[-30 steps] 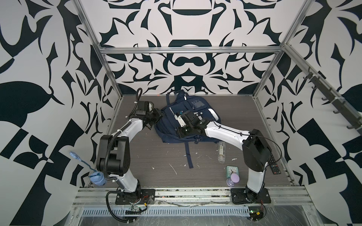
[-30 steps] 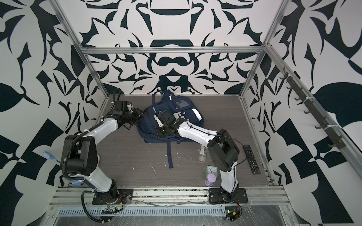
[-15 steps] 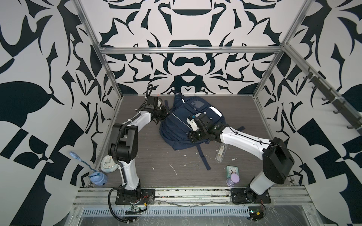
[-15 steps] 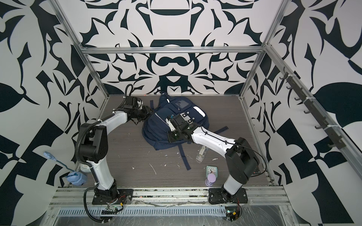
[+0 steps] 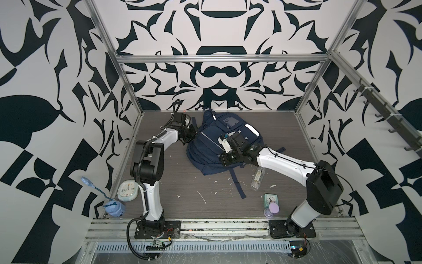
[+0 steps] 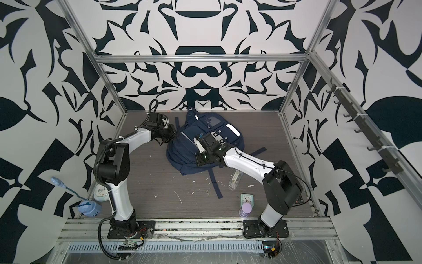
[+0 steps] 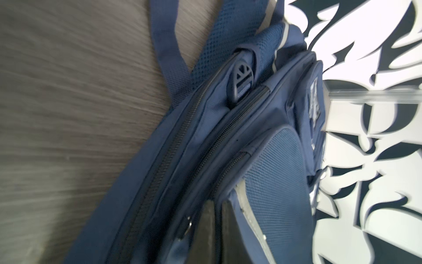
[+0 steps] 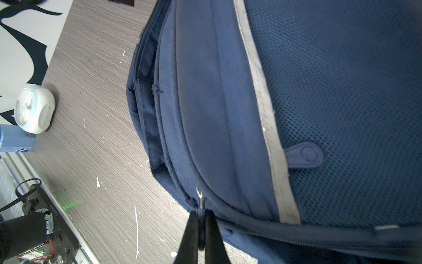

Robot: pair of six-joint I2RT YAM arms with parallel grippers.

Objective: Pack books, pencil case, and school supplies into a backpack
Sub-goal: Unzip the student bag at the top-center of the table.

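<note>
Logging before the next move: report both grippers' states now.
Left gripper: jaws closed against the backpack; whether they pinch anything cannot be told.
Right gripper: jaws closed on the zipper pull.

Navy backpack [image 5: 205,148] w/ grey trim; floor [image 5: 178,178] grey wood-grain. Walls [image 5: 217,34] b&w leaf print. Clock [image 5: 270,198] mint, hourglass [image 5: 272,208] purple.

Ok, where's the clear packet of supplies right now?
In both top views the packet lies on the table, right side, outside the backpack, between its loose strap and the right arm, just beyond the green clock.
</note>
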